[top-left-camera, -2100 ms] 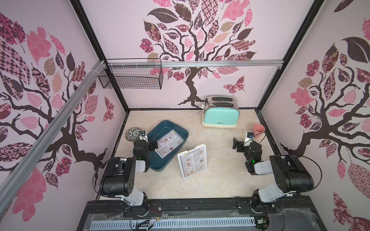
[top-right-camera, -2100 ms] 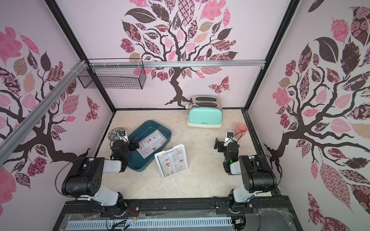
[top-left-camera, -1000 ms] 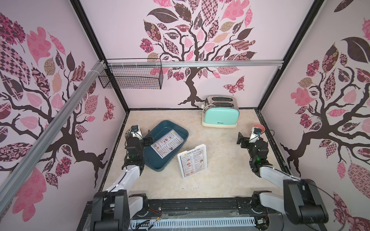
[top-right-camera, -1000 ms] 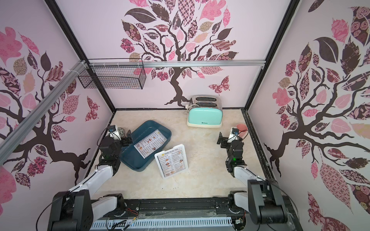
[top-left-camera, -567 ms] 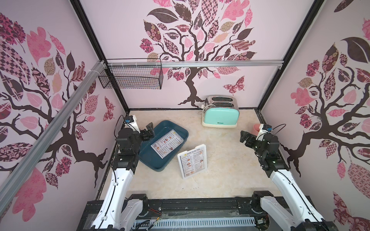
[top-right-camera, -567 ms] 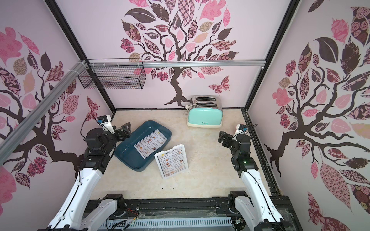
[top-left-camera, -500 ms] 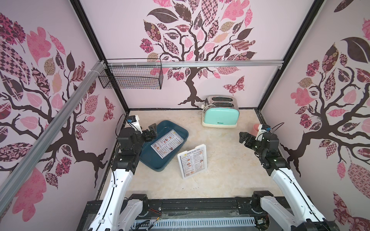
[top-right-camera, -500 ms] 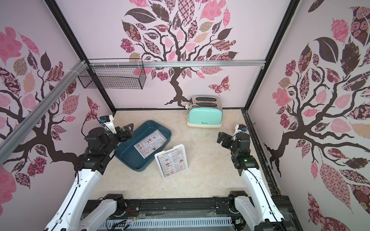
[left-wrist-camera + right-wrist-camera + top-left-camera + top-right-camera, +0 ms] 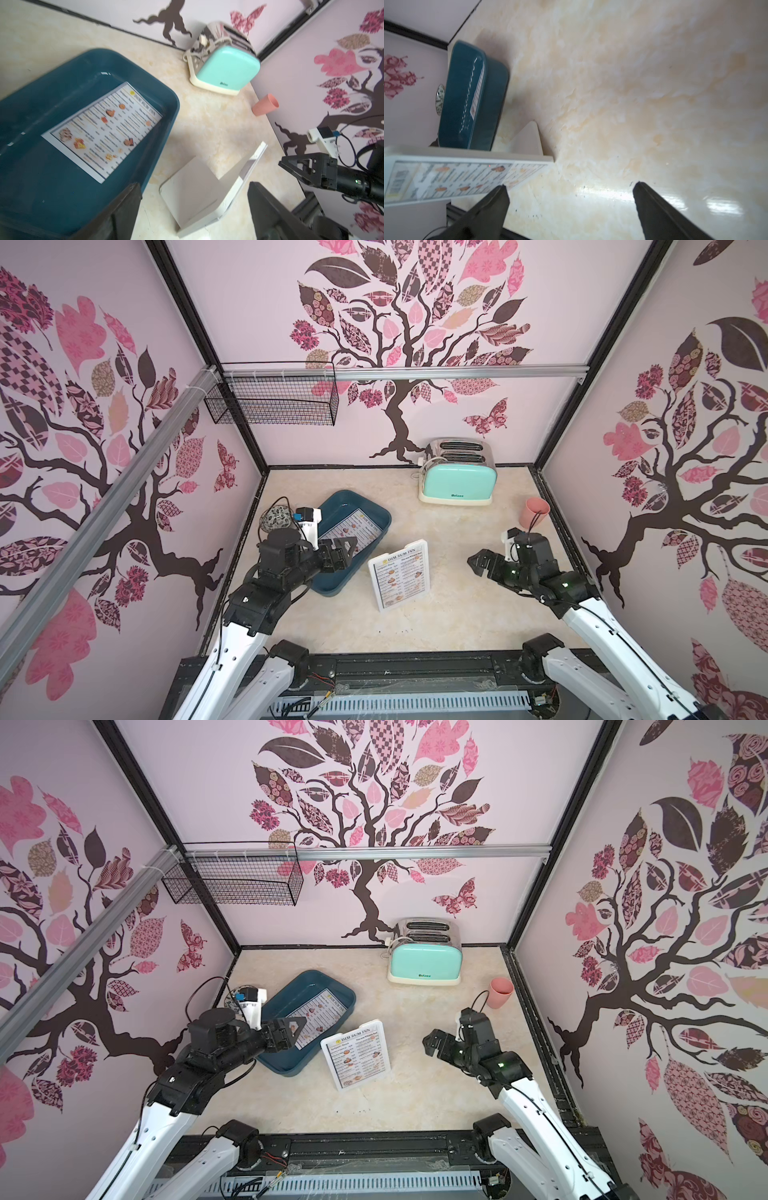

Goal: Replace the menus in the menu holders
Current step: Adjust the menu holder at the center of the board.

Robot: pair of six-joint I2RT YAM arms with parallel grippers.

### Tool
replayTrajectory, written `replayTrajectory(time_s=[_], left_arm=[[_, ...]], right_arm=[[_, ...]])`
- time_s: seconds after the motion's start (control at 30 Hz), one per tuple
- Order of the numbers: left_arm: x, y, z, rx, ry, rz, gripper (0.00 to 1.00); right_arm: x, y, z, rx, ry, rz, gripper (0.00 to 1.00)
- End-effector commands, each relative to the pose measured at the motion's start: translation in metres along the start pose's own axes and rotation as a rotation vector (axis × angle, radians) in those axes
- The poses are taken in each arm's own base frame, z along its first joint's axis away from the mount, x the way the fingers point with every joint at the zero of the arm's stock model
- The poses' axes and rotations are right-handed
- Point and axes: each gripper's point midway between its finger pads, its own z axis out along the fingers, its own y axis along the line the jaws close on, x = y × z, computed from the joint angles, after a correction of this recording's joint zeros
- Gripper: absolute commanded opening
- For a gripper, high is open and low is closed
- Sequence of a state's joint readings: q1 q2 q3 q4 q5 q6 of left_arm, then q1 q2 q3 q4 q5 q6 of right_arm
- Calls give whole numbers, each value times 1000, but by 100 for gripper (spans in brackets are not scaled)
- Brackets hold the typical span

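A whitish slanted menu holder stands mid-table with a "DIM SUM INN" menu in it. Another menu lies flat in the dark blue tray. My left gripper hovers open over the tray's near end, left of the holder. In the left wrist view the holder's back shows beyond the open left gripper, beside the tray's menu. My right gripper is open and holds nothing, to the right of the holder.
A mint toaster stands at the back wall. A pink cup sits at the right edge behind the right arm. A small patterned round object lies left of the tray. A wire basket hangs on the back-left wall.
Both arms have risen from their low folded poses and moved inward. The left gripper came over the tray's near end; the right gripper swung in toward the holder.
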State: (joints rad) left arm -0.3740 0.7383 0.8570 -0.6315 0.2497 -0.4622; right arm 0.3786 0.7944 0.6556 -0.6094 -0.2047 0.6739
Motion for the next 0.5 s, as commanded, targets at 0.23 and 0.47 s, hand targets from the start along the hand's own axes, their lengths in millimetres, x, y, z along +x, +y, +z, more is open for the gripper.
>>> replayTrajectory(time_s=[0.23,0.47], left_arm=[[81,-30,34,141,294,103,87],[89,-35,42,163,307,64,78]], right_arm=[[62,44,43,-117,212,-45,100],[70,34,63,-100,229,-67,100]])
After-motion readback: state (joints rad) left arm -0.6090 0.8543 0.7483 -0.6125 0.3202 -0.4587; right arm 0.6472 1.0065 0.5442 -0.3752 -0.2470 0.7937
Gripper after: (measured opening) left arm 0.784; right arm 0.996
